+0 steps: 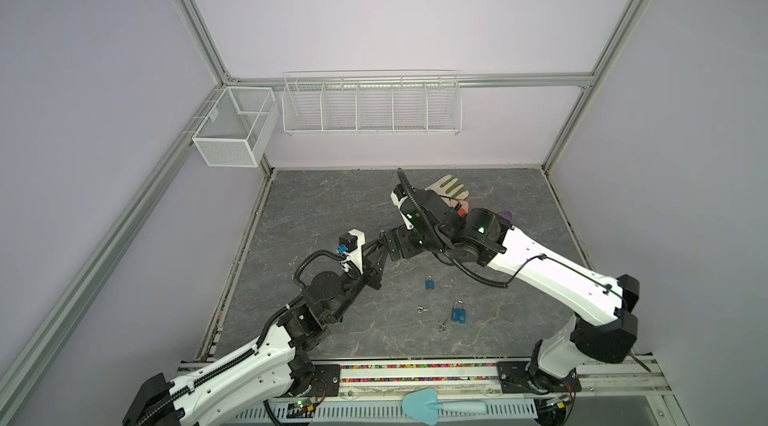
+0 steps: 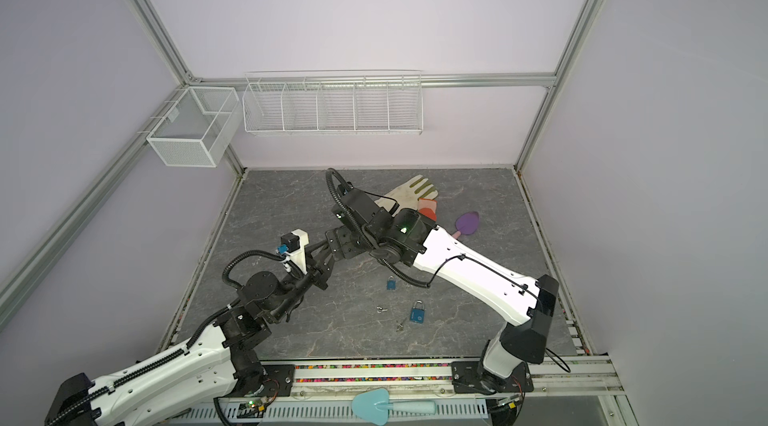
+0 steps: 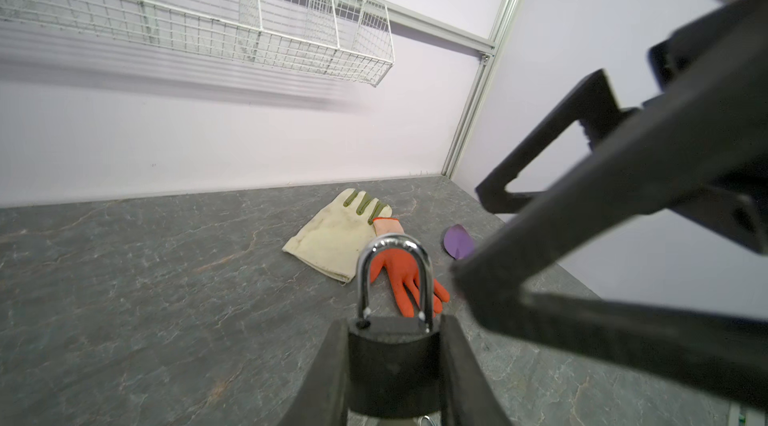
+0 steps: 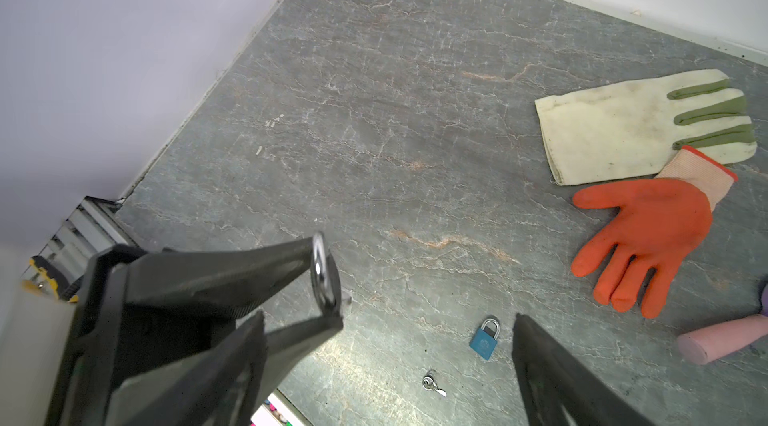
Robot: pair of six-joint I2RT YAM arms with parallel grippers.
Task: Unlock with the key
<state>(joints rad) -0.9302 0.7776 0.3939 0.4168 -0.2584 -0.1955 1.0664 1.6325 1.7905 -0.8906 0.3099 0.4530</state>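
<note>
**Left wrist view.** One black padlock [image 3: 392, 366], upright with its silver loop uppermost. It was clamped by its two sides between the fingers of the left gripper [image 3: 395, 322] and held above the grey table [image 3: 166, 299]. Whether the loop was latched could not be told. A silvery scrap showed under the padlock's body; key or not, unclear. Beyond it a cream glove [image 3: 332, 237] and an orange glove [image 3: 399, 270] lay flat on the table, touching. A purple trowel [image 3: 457, 239] lay just beside them.

**Right wrist view.** Right gripper [image 4: 388, 318], fingers spread wide, just beside the left gripper and the padlock's loop. On the table below lay one blue padlock [image 4: 484, 343], flat. A loose key [image 4: 432, 384] lay near it, not touching.

**Top views.** The two grippers stood close together over the middle of the table. In both top views a second blue padlock [image 1: 458, 315] lay nearer the front edge, with a second key [image 1: 442, 325] just beside it. A teal trowel [image 1: 419, 401] lay on the front rail. A wire rack [image 1: 370, 106] hung on the back wall, and a mesh basket [image 1: 232, 129] on the left wall.
</note>
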